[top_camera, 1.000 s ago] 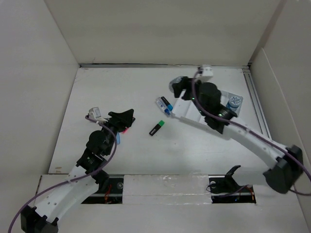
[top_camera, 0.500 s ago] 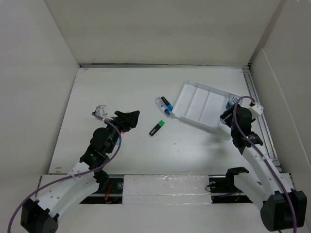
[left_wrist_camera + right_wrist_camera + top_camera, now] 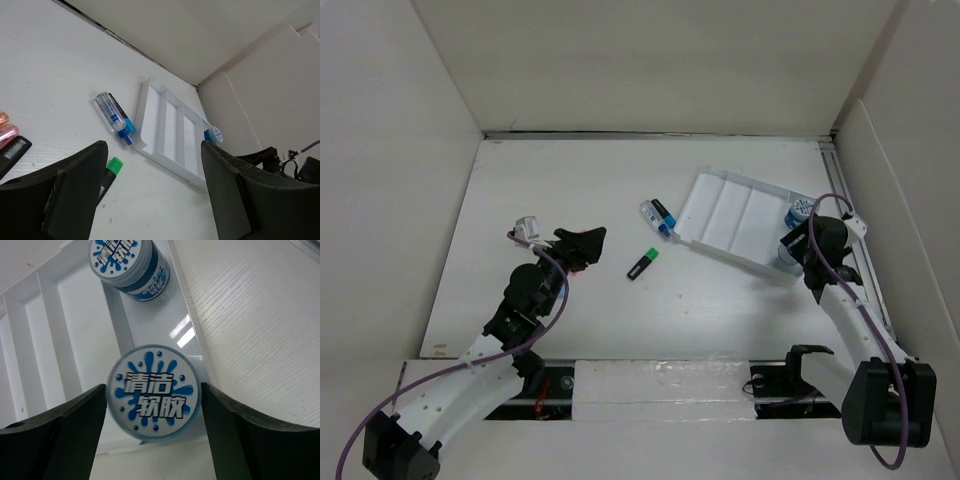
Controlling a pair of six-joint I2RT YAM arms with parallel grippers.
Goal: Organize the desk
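Note:
The desk point(image 3: 580, 180) holds a white ridged tray point(image 3: 732, 212) at the right. In the tray's right compartment stands one blue-and-white jar point(image 3: 129, 262), also visible as the jar point(image 3: 803, 211). A second jar point(image 3: 154, 392) sits at that compartment's near end, lid up. My right gripper point(image 3: 154, 390) is open with a finger close on each side of it, at the tray's right end point(image 3: 788, 245). My left gripper point(image 3: 155, 200) is open and empty, high over the desk's left half point(image 3: 585, 243). A green-capped marker point(image 3: 109, 172) lies by its left finger.
A clear bottle with a blue cap point(image 3: 658, 217) lies against the tray's left end. The marker point(image 3: 642, 263) lies mid-desk. Pink items point(image 3: 5, 131) and a black barcoded item point(image 3: 12, 152) lie at the left. White walls point(image 3: 400, 150) border the desk.
My right arm swung from over the tray's left end to its right end and settled by the jars, its jaws widening slightly. My left gripper shifted a little to the right.

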